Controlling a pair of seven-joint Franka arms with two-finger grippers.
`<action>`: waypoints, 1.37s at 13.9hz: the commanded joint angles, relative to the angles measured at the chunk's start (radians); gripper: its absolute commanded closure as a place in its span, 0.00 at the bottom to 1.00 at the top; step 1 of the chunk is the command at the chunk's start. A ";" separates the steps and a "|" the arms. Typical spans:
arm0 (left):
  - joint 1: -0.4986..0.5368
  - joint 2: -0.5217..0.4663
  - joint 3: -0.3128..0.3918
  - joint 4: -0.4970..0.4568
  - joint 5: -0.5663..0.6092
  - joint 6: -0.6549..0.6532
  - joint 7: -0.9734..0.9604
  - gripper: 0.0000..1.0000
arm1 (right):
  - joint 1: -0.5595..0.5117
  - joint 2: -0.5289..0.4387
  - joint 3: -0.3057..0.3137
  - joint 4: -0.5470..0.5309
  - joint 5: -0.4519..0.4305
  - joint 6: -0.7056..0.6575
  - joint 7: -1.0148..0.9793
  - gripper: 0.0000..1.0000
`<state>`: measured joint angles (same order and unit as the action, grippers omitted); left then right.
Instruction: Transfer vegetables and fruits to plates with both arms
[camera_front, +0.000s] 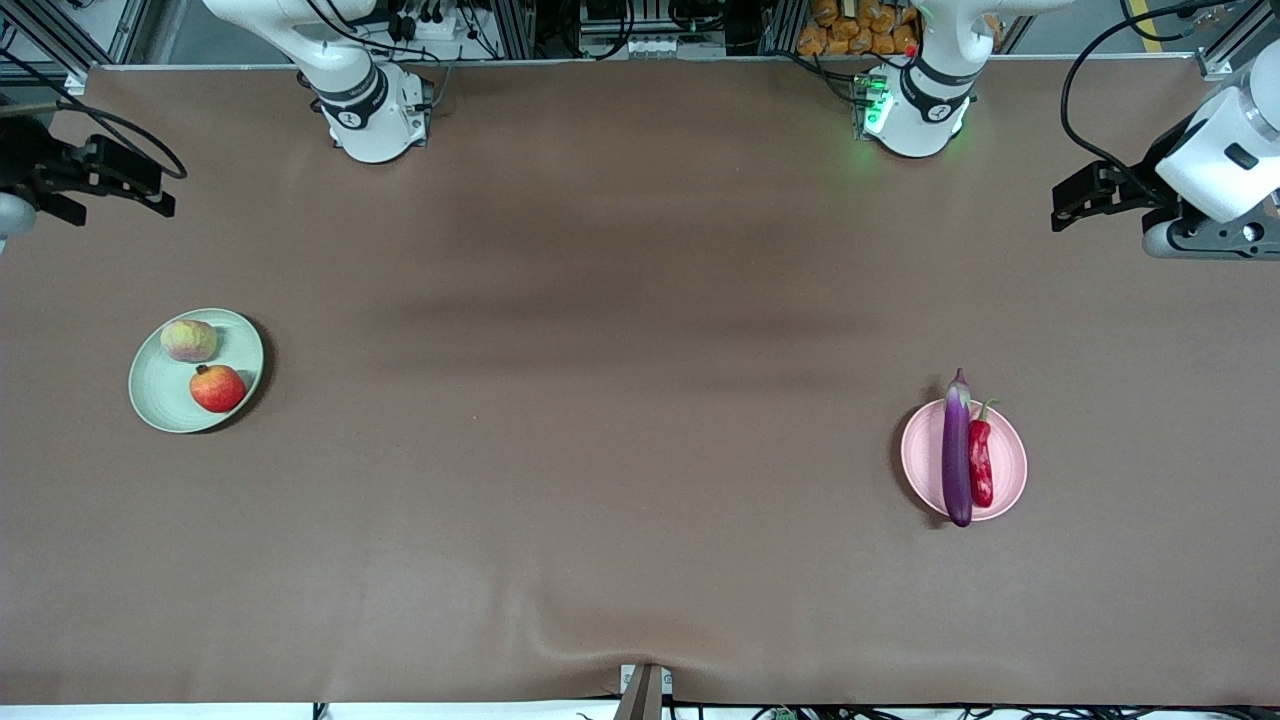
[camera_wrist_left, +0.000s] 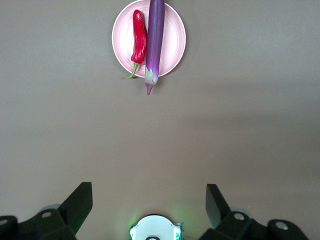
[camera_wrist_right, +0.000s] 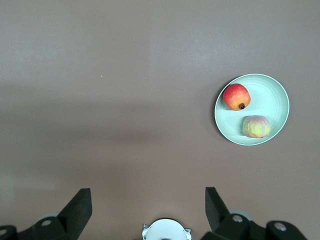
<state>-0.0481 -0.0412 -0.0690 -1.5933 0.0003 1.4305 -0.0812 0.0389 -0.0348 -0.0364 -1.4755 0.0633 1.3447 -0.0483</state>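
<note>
We hold both grippers, left (camera_wrist_left: 149, 200) and right (camera_wrist_right: 148, 200), open and empty, well apart from the pink plate (camera_front: 1012, 452) and green plate (camera_front: 150, 395).

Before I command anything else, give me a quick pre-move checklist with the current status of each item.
1. Yellow-green fruit and red fruit on green plate: ok.
2. Eggplant and chili pepper on pink plate: ok; the eggplant overhangs the rim at both ends.
3. Left gripper open, holding nothing: ok.
4. Right gripper open, holding nothing: ok.
5. Both grippers away from the plates: ok.
</note>
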 joint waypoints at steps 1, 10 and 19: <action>0.002 0.026 -0.012 0.032 -0.003 0.025 -0.026 0.00 | -0.025 -0.007 0.010 0.041 -0.020 0.007 0.004 0.00; 0.002 0.021 -0.021 0.078 0.001 0.042 -0.019 0.00 | -0.021 -0.008 0.012 0.052 -0.050 0.002 -0.041 0.00; 0.008 0.007 -0.021 0.064 0.000 0.053 -0.014 0.00 | -0.022 -0.008 0.012 0.049 -0.042 -0.001 -0.042 0.00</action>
<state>-0.0498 -0.0201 -0.0857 -1.5203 0.0003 1.4741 -0.0909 0.0322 -0.0370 -0.0364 -1.4281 0.0264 1.3521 -0.0753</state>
